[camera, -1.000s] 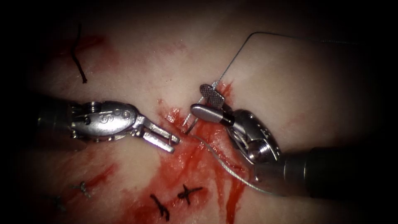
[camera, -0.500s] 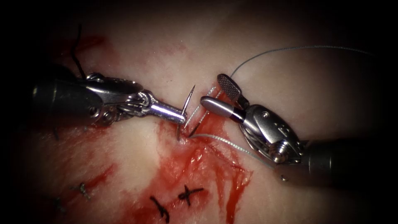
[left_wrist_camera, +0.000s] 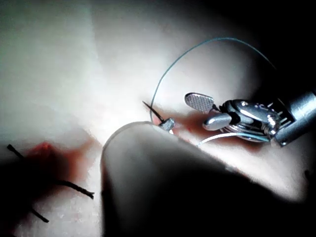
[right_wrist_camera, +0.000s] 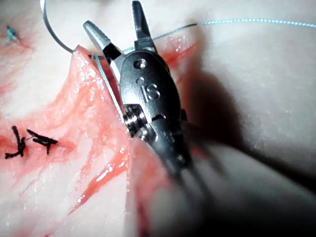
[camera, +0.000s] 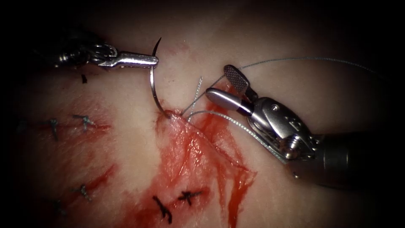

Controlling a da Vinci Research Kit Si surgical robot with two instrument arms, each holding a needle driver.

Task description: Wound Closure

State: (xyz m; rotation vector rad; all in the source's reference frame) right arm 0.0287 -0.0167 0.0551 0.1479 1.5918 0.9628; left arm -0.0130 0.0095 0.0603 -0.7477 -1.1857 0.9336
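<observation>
**Needle lifted nearly clear on the left of the cut**

Half a second on, the left tool had risen up and away from the wound, carrying the needle with it. Its jaws were clamped on the needle just behind the point, which stuck out above them; the rest of the curve hung below the tool, with the tail end at the lip of the cut, on its left side. Earlier most of that curve had been buried, so the needle was being drawn out through the tissue, and I judged this bite nearly through. Whether the tail was quite free I could not tell.

The right tool had hardly shifted. It sat just right of the cut with its jaws spread wide, holding nothing. The thread ran past its upper jaw and off to the far right, and another strand curved from the cut back beneath its wrist.

From the right tool's own camera the open jaws showed plainly, with the thread passing behind them untouched, and older dark stitches lay off to one side in the red fluid. The left tool's camera showed its own jaw tip closed on the needle and the right tool open beyond it.
</observation>
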